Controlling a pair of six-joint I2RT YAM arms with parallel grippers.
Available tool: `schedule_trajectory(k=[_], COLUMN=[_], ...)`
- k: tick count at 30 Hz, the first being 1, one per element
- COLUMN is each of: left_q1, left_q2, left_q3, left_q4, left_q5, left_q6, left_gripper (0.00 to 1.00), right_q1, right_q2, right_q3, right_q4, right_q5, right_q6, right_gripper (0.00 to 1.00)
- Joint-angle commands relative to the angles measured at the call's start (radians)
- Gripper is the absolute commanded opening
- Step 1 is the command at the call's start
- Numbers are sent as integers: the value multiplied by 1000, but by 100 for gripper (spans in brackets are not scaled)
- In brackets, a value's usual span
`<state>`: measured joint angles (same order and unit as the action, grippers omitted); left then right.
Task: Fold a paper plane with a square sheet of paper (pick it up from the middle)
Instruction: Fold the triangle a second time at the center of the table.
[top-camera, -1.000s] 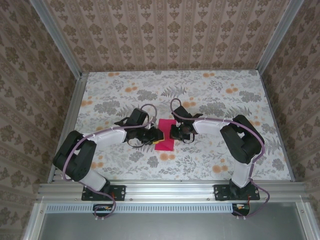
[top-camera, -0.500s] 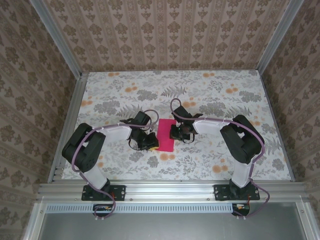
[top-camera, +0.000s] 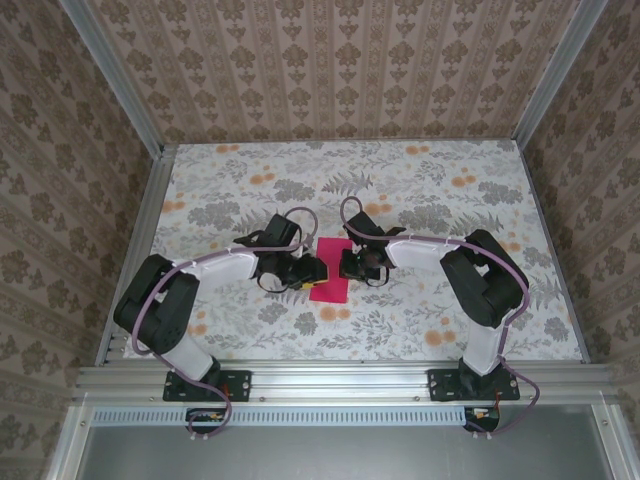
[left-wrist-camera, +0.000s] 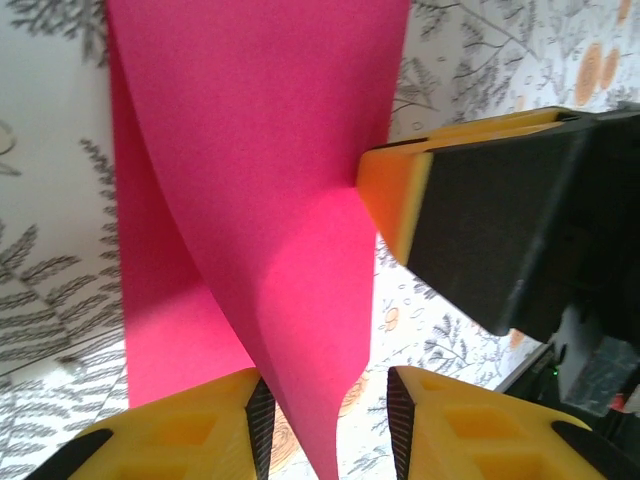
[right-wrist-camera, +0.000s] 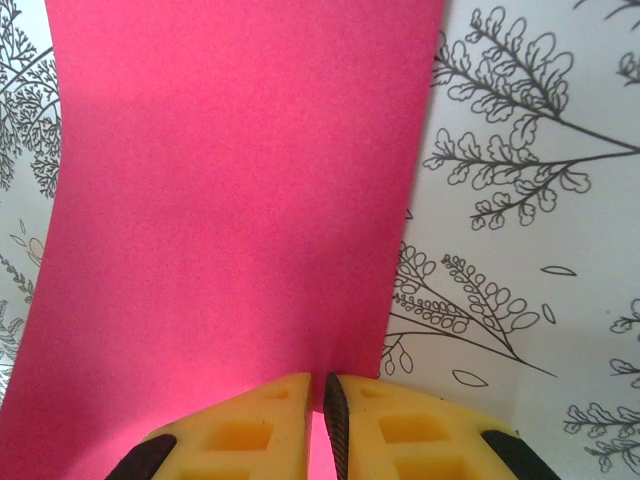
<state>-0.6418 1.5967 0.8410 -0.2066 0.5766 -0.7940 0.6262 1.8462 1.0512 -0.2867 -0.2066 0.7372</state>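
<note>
The square sheet of paper (top-camera: 331, 274) is magenta-pink and lies mid-table between both arms, partly folded. In the left wrist view a curled flap of the paper (left-wrist-camera: 260, 150) rises and narrows to a point between the fingers of my left gripper (left-wrist-camera: 325, 385). Those jaws stand apart; the flap lies against the left finger, with a gap to the right one. My right gripper (right-wrist-camera: 325, 385) is shut on the right edge of the paper (right-wrist-camera: 230, 180). In the top view the left gripper (top-camera: 312, 270) and right gripper (top-camera: 345, 263) face each other across the sheet.
The table (top-camera: 430, 190) has a grey leaf and orange flower print. Patterned walls and metal rails close it in on three sides. My right gripper's yellow and black finger (left-wrist-camera: 480, 220) sits close at the paper's right edge in the left wrist view.
My left gripper dropped back toward the near side, then returned to the sheet's left edge and its jaws spread. The sheet looks about as wide as before from above. The right arm stayed put.
</note>
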Motion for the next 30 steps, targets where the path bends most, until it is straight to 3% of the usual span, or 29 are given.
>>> schedule_trajectory(k=[1,11,19,30], left_q1=[-5,-4,5,12], left_q2=[2,48,86,115], left_q3=[2,3,-19,-22], left_q4=[75,149,208,250], left_q5=[44,36,39,48], left_q6=[-35,-54,-63,-81], left_gripper=[38,41,41,51], right_q1=[-3,-8,-14,-29], right_q2=[72,60,-55,-105], right_q3=[-24,-33,-51,-75], right_q4=[-62,-35,21,50], right_q5=[41,5,-45,-70], right_q6=[-2,4,-10,-10], right_gripper=[17,17,25,28])
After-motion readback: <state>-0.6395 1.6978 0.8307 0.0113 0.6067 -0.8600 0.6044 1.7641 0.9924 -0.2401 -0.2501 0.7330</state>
